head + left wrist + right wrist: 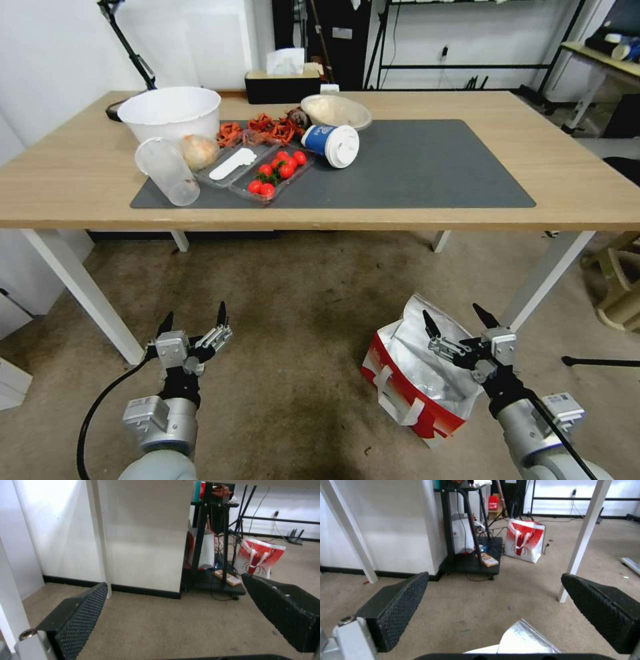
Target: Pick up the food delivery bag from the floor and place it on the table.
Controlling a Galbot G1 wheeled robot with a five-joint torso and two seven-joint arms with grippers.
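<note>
The food delivery bag [417,381] stands on the floor [293,320] at the right, in front of the table [87,173]. It is red and white, its mouth gaping with silver foil lining showing, white straps on its side. My right gripper [453,315] hovers open just above the bag's mouth; in the right wrist view a foil corner of the bag [525,640] lies below the spread fingers [400,597]. My left gripper [194,313] hangs open over bare floor at the left, holding nothing.
On the table's dark mat [427,167] lie a white bowl [170,110], a clear cup, a tray of tomatoes [277,172] and a tipped blue cup [331,143]. White table legs [547,280] flank the bag. Another red-and-white bag [524,541] stands beyond, by a black rack [470,562].
</note>
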